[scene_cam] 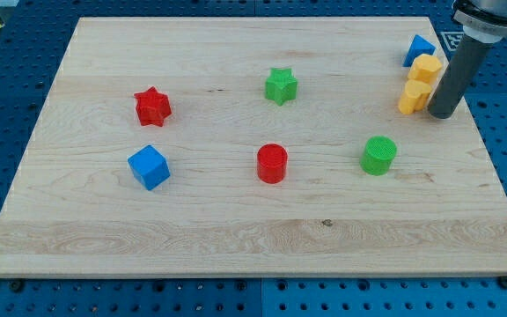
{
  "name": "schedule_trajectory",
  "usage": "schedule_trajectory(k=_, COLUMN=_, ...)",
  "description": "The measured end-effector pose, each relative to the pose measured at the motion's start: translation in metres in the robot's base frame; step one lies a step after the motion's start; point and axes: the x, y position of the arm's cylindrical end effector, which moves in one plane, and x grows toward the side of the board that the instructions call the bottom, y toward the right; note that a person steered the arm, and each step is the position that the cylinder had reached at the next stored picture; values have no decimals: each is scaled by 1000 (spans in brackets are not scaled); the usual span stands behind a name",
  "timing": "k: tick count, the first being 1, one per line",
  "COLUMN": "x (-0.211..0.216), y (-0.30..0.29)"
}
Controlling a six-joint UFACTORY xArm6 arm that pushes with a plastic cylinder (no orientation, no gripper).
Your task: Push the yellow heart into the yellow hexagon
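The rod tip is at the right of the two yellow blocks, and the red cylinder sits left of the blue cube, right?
Not quite. In the camera view the red cylinder sits right of the blue cube. My tip is indeed right of the yellow heart and yellow hexagon.

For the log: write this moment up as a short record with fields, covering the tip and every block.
my tip: at the view's right, right beside the yellow heart
yellow hexagon: just above the heart, touching or nearly so
blue block: top right, next to the hexagon
green star: upper centre
red star: left
blue cube: lower left
red cylinder: centre
green cylinder: lower right
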Motion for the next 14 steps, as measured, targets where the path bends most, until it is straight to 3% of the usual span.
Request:
schedule_trajectory(k=1, x=19, y=-35)
schedule_trajectory(k=2, x=-3, y=-64)
schedule_trajectory(k=9, x=-10, y=-49)
schedule_trajectory(k=11, x=20, y=-30)
schedule_trajectory(k=14, x=-16, y=-24)
